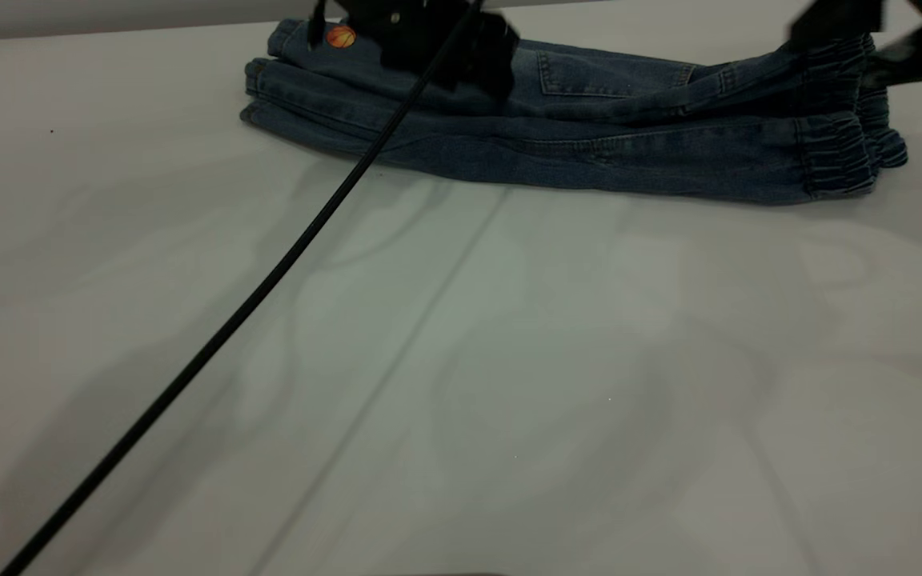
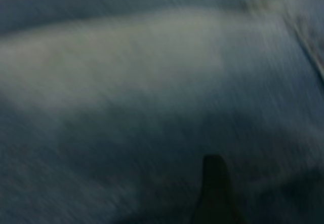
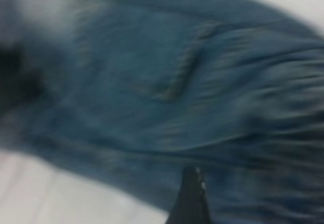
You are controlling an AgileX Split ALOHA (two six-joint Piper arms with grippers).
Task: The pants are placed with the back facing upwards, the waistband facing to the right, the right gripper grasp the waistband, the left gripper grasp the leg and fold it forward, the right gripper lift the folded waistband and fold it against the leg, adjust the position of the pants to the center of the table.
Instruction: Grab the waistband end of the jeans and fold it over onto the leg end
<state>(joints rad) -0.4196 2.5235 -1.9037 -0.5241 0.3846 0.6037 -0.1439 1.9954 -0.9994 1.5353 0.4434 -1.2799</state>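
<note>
The pants (image 1: 589, 128) lie near the far edge of the table (image 1: 461, 360), already doubled lengthwise — one leg over the other — with the waistband (image 1: 837, 152) bunched at the right end and the printed leg (image 1: 325, 48) at the far left, its orange ball showing. The left tool (image 1: 437, 44) sits low over the leg section, seemingly touching the denim; whether it is spread or pinching cloth I cannot tell, since the left wrist view shows only blurred fabric and one dark fingertip (image 2: 215, 193). The right tool (image 1: 869, 36) is at the waistband's upper layer, which rises slightly toward it; its grip is equally unreadable, though it is probably holding the band. A black cable (image 1: 253, 304) crosses the table in front.

The step in hand looks like the second fold. To do it well, the right tool should take all waistband layers together, lift just clear of the table, and carry them in a flat arc to the leg hems — while the left tool pins the leg so the stack does not slide.
</note>
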